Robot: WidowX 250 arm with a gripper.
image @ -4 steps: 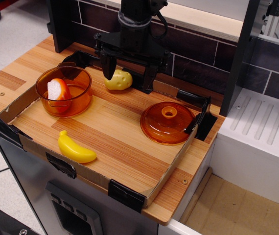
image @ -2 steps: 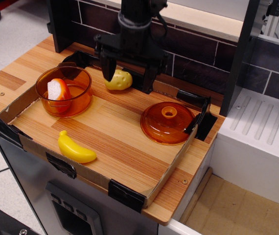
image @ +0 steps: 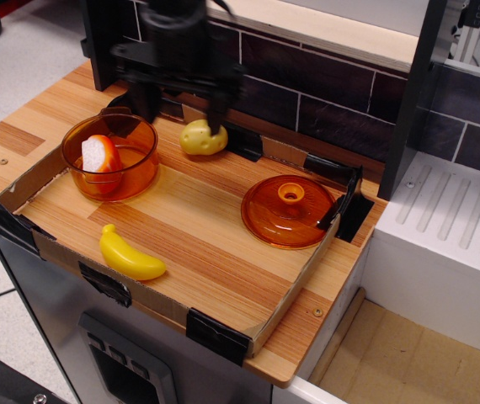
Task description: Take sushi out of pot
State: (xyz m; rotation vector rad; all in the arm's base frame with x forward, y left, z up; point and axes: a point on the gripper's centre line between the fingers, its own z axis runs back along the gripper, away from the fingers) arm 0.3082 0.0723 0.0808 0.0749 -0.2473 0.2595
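The sushi [image: 101,156], a white block with an orange top, stands tilted inside the transparent orange pot [image: 130,172] at the left of the tray. My black gripper [image: 183,114] hangs open above the back of the tray, to the right of and behind the pot. Its left finger is near the pot's far rim and its right finger is in front of the yellow potato [image: 201,139]. It holds nothing.
A domed orange lid [image: 287,211] with a knob lies at the right. A yellow banana [image: 130,253] lies near the front edge. A low cardboard wall [image: 97,279] with black tape rims the wooden tray. A dark brick wall stands behind.
My gripper has moved left, from above the potato's right side towards the pot. The sushi, pot, banana and lid have not moved.
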